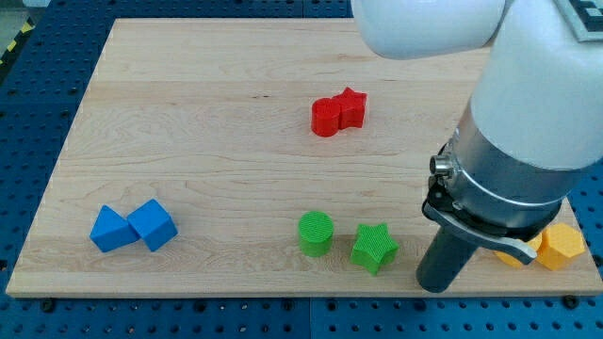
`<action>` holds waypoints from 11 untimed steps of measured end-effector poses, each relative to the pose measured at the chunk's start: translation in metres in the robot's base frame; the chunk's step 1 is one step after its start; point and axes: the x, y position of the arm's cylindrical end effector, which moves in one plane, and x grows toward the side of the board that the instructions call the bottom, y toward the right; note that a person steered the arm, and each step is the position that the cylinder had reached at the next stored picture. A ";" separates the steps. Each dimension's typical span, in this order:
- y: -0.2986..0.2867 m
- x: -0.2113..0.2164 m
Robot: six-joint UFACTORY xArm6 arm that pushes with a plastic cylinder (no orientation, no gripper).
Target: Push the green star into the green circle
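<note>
A green star (374, 247) lies flat near the bottom edge of a pale wooden board (207, 122), just to the view's right of a green circle (316, 233), the two close but with a thin strip of wood showing between them. The star has no clear long axis; two of its arms point toward the view's upper left and upper right, another down toward the board's bottom edge. To the right of the star, and near it without touching, stands my tip (439, 285), the lower end of the dark rod, resting on the wood under the arm's large white and grey body (528, 141). The rod carries no pincer (nothing opens or closes here), and it has hold of nothing. Farther right of the star, partly hidden behind the arm, sit two yellow-orange blocks (556, 247) whose shapes cannot be made out. Up the board from the star, well apart, two red blocks (337, 112) touch one another. Far to the star's left, two blue blocks (134, 227) sit side by side, touching.
</note>
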 end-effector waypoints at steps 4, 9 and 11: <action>-0.029 -0.020; -0.039 -0.020; -0.033 -0.069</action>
